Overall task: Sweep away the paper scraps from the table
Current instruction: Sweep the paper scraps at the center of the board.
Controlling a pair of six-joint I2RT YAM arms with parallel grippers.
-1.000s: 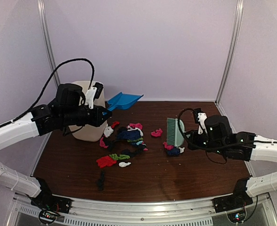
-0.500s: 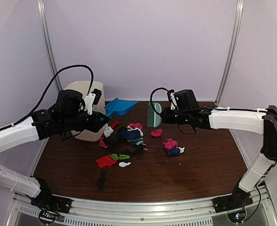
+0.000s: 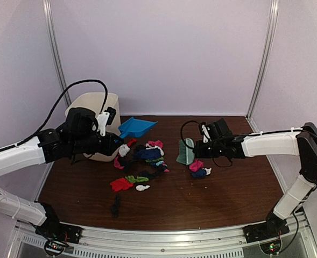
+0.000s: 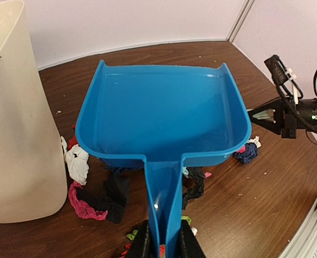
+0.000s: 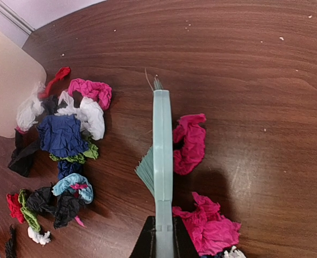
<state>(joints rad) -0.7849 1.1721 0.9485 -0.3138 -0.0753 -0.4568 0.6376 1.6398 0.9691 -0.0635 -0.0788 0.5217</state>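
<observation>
From the overhead view, the left gripper (image 3: 112,141) was clamped snugly on the handle of the blue dustpan (image 3: 136,127). It held the pan raised over the upper edge of the paper scraps (image 3: 142,161), beside a cream bin (image 3: 93,105) at upper left. The right gripper (image 3: 201,149) was fully closed on the handle of a pale green brush (image 3: 186,152) right of centre, its bristles turned toward the heap. Most scraps lay bunched in the middle of the table (image 3: 212,204), with a red one and a black one trailing toward lower left. A few pink and dark blue bits sat just beside the brush on its right.
</observation>
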